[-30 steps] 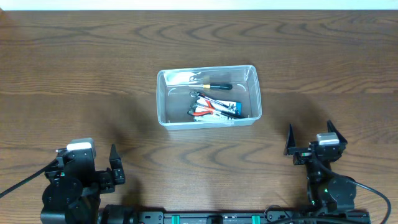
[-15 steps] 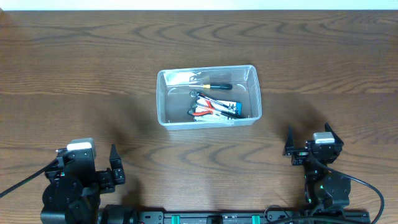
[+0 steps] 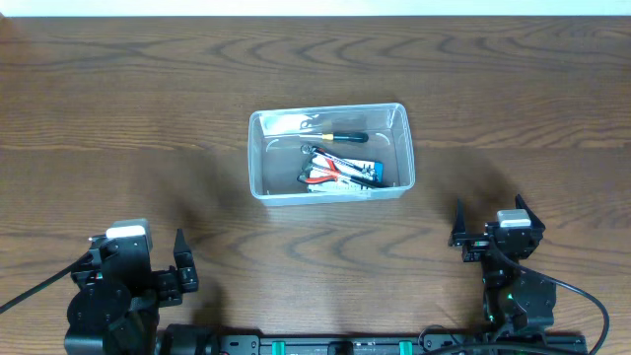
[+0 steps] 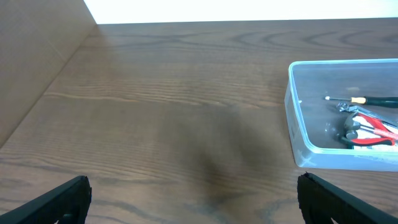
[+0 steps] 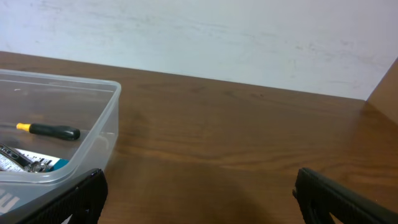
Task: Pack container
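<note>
I take this for a robotics lab station: a dark wood-grain bench (image 3: 118, 99) against a plain white wall (image 5: 217, 37), a black left robot arm (image 3: 113, 286) and right robot arm (image 3: 513, 276) mounted at its near edge, and hand tools (image 3: 330, 173) in a clear plastic rectangular bin (image 3: 281, 158).

Left arm (image 3: 113, 301), right arm (image 3: 515, 291) black; pale grey wrist blocks (image 3: 126, 234); black cables (image 3: 39, 286); green base lights (image 3: 280, 347).

Container (image 3: 257, 163): clear plastic rectangular bin, rounded corners, rimmed. Upright, open-topped, long side running left-right, mid wooden table (image 3: 118, 99). Holds a black-handled screwdriver (image 3: 345, 136) by the far wall, with red-handled pliers (image 3: 323, 177) and a blue-and-white box (image 3: 363, 174) toward the near wall.
</note>
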Motion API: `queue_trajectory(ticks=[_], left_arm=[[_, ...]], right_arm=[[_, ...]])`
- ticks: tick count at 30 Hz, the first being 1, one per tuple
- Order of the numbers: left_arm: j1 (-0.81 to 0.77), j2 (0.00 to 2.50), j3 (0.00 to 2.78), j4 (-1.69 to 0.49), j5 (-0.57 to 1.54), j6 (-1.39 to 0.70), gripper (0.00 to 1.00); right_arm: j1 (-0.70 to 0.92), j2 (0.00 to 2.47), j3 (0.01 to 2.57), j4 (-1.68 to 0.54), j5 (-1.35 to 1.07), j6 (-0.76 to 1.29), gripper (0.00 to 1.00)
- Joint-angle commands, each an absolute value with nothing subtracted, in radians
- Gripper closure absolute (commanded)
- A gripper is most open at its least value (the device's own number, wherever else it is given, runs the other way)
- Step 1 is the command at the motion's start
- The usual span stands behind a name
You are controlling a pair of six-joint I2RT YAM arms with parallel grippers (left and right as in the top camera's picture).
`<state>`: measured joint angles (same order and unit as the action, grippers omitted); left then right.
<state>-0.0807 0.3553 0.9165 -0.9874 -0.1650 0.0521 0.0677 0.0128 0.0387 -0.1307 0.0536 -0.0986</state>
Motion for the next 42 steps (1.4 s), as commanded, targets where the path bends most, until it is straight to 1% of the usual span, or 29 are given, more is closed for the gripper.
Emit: queue_trajectory(ticks=[1,17,23,27,35,42], left_arm=[[-0.084,0.351,0.915,-0.987,-0.177,0.052,0.02],[-0.083,0.350,0.915,-0.986,-0.183,0.061,0.02],[-0.072,0.270,0.877,-0.959,-0.192,0.078,0.02],[-0.072,0.175,0.760,-0.807,-0.187,0.062,0.02],[-0.072,0.007,0.410,-0.413,-0.165,0.002,0.02],[-0.072,0.002,0.188,-0.084,-0.165,-0.005,0.02]], right_arm=[[0.057,0.005,0.033,-0.128,0.064,-0.102,0.01],[0.057,0.005,0.033,-0.128,0.064,-0.102,0.01],[0.057,0.005,0.033,-0.128,0.064,-0.102,0.01],[0.057,0.005,0.033,-0.128,0.064,-0.102,0.01],[0.057,0.005,0.033,-0.128,0.064,-0.102,0.01],[0.057,0.005,0.033,-0.128,0.064,-0.102,0.01]])
